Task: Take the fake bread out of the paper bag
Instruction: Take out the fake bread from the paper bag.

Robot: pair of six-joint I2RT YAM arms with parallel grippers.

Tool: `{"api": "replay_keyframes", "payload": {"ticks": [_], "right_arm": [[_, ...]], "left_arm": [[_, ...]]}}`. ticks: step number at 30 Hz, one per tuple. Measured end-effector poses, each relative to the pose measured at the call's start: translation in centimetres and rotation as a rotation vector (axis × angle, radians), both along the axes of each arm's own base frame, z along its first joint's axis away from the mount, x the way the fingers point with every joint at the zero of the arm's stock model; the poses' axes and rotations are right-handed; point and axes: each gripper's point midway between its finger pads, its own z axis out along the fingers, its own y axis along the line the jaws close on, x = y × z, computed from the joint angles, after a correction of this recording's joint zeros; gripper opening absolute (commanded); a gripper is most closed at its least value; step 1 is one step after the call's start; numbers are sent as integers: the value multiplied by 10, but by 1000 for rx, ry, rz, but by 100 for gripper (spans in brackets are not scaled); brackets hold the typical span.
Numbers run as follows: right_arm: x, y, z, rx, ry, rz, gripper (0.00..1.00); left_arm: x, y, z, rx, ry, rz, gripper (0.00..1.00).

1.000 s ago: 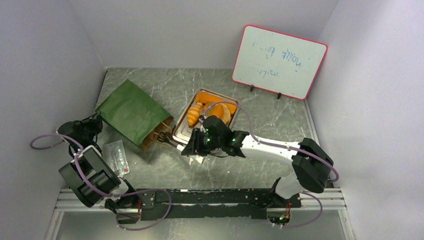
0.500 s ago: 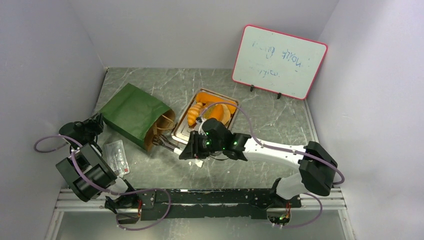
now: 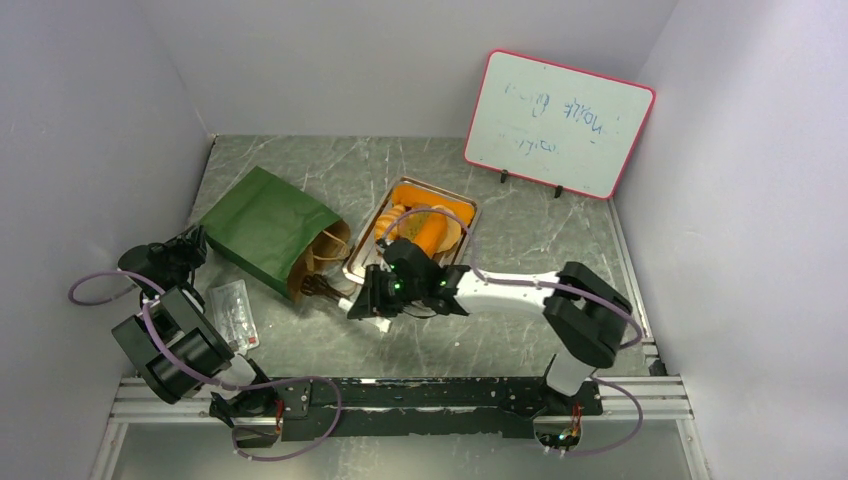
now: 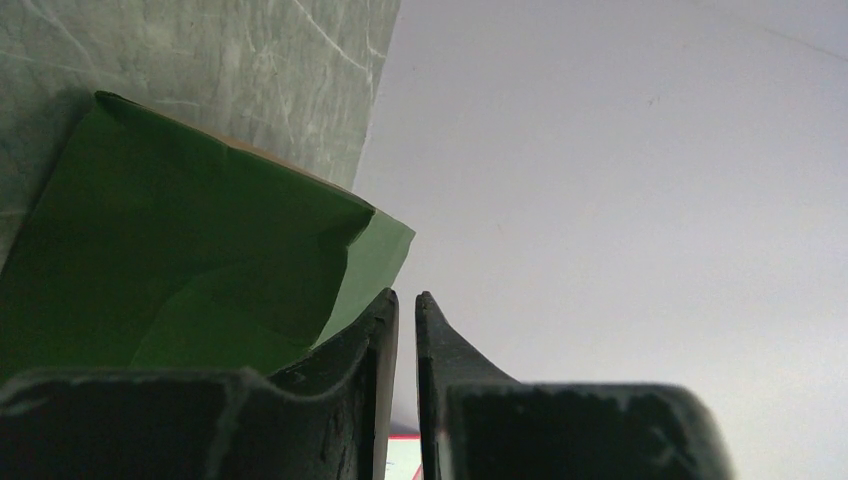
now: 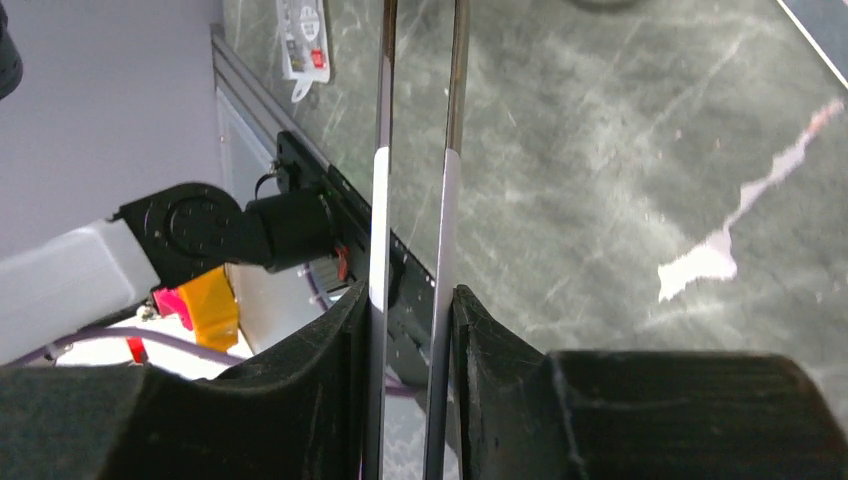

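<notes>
The dark green paper bag [image 3: 265, 228] lies on its side at the left, its brown mouth [image 3: 322, 258] facing right. Brown shapes show in the mouth; I cannot tell handle from bread. Orange fake bread [image 3: 425, 228] lies in the metal tray [image 3: 357, 270] to its right. My right gripper [image 3: 368, 300] is shut on metal tongs [image 3: 335, 288], whose dark tips sit at the bag's mouth. In the right wrist view the two tong arms [image 5: 380, 200] run between the fingers of that gripper [image 5: 410, 295]. My left gripper [image 3: 192, 240] is shut and empty beside the bag's closed end [image 4: 180, 250].
A clear plastic packet [image 3: 233, 312] lies near the left arm and also shows in the right wrist view [image 5: 303, 35]. A pink-framed whiteboard [image 3: 557, 123] stands at the back right. Grey walls close in the left, back and right.
My right arm has moved slightly left, keeping the tong tips at the bag's mouth. The mouth has opened wider. The left arm shifted slightly, then held still.
</notes>
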Motion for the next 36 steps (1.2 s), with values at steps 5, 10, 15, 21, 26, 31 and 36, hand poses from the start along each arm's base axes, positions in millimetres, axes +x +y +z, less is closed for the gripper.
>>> {"api": "replay_keyframes", "payload": {"ticks": [5, 10, 15, 21, 26, 31, 36], "right_arm": [[20, 26, -1, 32, -23, -2, 28], [42, 51, 14, 103, -72, -5, 27], [58, 75, 18, 138, -114, 12, 25], [62, 99, 47, 185, -208, 61, 25], [54, 113, 70, 217, -279, 106, 25], [44, 115, 65, 193, -288, 132, 25], [38, 116, 62, 180, -302, 146, 25]], "left_arm": [[0, 0, 0, -2, 0, 0, 7], [-2, -2, -4, 4, 10, -3, 7], [-3, -3, -8, 34, 27, -15, 7], [-6, -4, -14, 70, 82, -32, 7], [-3, 0, -9, 115, 100, -43, 7], [-4, 0, -12, 134, 125, -52, 7], [-4, -1, -13, 141, 149, -64, 7]]}}
